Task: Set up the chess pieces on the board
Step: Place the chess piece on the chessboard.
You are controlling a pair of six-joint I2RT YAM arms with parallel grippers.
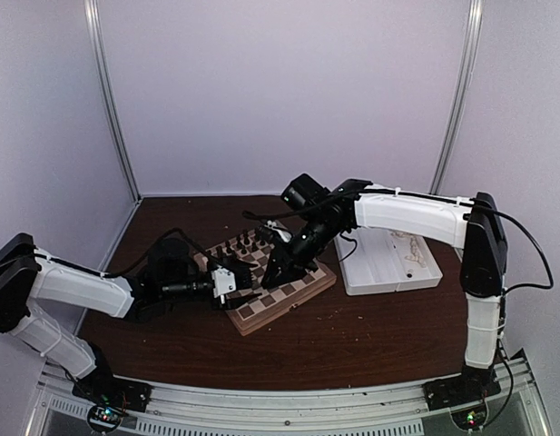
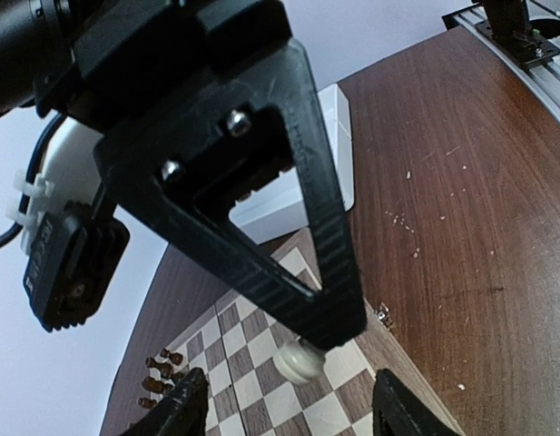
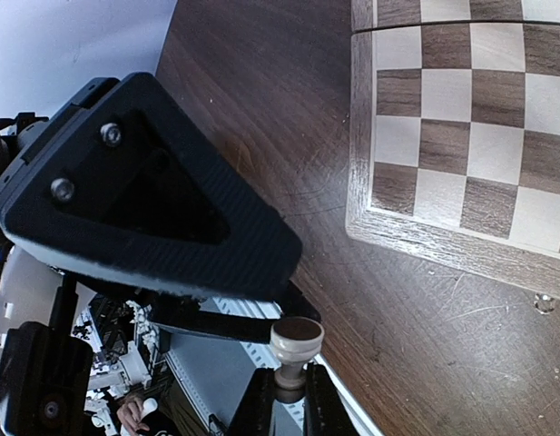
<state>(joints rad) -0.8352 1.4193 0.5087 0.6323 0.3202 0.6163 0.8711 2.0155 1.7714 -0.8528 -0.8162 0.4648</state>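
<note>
The left arm's black two-finger gripper [image 2: 290,406] is held in the air at the 9 o'clock side of the square wooden chessboard with light and dark checkered squares [image 1: 284,296]. Its fingers are spread wide and nothing sits between them.

Just beyond that gap hangs one tiny cream-white chess piece [image 2: 299,361]. The right arm's black gripper [image 3: 289,400] pinches it by the narrow stem, with the round dark-faced base pointing away from the fingers. The piece is in the air near the board's rim, and I cannot tell whether it is over a square or just outside.

The main risk, as I judge it, is crowding. The two tools are almost touching, so a small misjudged move could bump one finger into the other. The hold on so thin a stem looks slight, and a brush from the left fingers could twist the piece free. It would then drop and roll across the dark brown wooden table [image 1: 352,338].

A second risk lies at the board's 11 o'clock, where the dark brown-black figures [image 1: 246,245] stand close under the right forearm. A low sweep there could topple them.

The white rectangular tray [image 1: 379,269], at the board's 3 o'clock and close beside it, seems out of harm's way
</note>
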